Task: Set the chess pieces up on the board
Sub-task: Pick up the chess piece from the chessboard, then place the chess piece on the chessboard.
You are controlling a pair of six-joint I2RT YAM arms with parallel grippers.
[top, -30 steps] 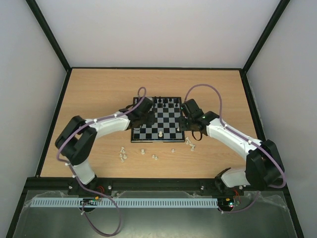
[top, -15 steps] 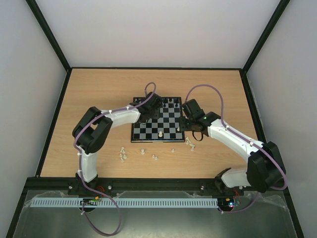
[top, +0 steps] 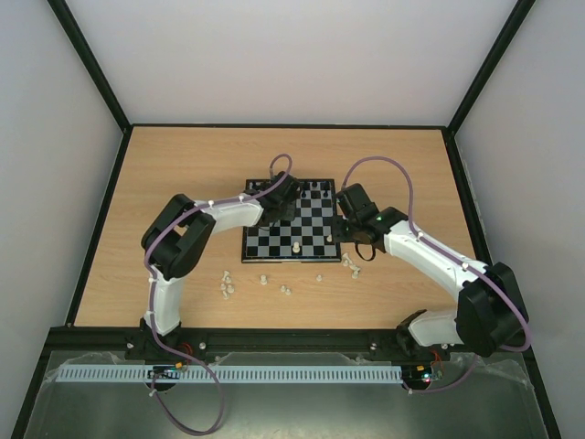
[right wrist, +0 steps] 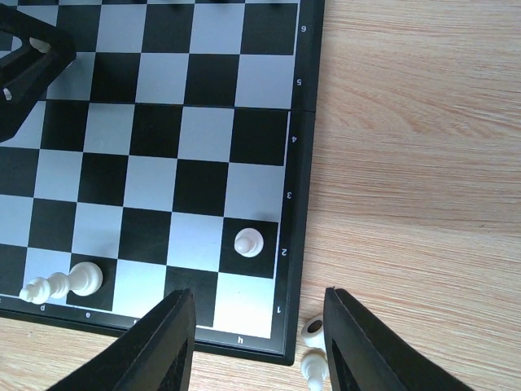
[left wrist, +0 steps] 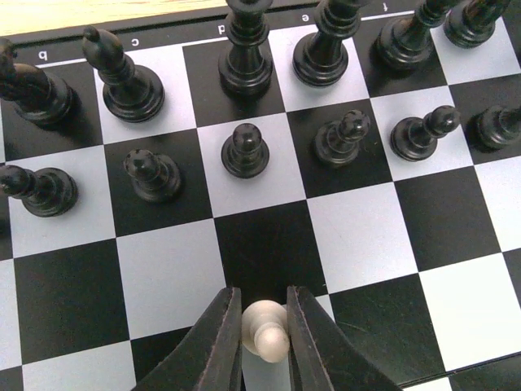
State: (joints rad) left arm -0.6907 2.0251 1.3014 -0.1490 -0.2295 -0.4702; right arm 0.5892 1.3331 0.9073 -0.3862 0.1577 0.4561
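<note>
The board (top: 274,245) lies mid-table, with black figures along its far rows. My left gripper (top: 280,203) hovers over the board's far left part. In the left wrist view it (left wrist: 264,308) is shut on a cream-white pawn (left wrist: 266,330), held above the squares in front of the black pawns (left wrist: 245,151). My right gripper (right wrist: 259,326) is open and empty over the board's near right corner. A white pawn (right wrist: 248,242) stands on h2 and a taller white piece (right wrist: 65,283) stands on the near row. Two white pieces (right wrist: 313,329) lie off the board beside that corner.
Several loose white pieces lie on the wooden table in front of the board (top: 227,285), (top: 286,290), (top: 319,277), with more by its right corner (top: 351,265). The black back row (left wrist: 247,61) stands at the board's far edge.
My left arm has swung right from the board's left edge to over its far rows. My right gripper has stayed at the near right corner.
</note>
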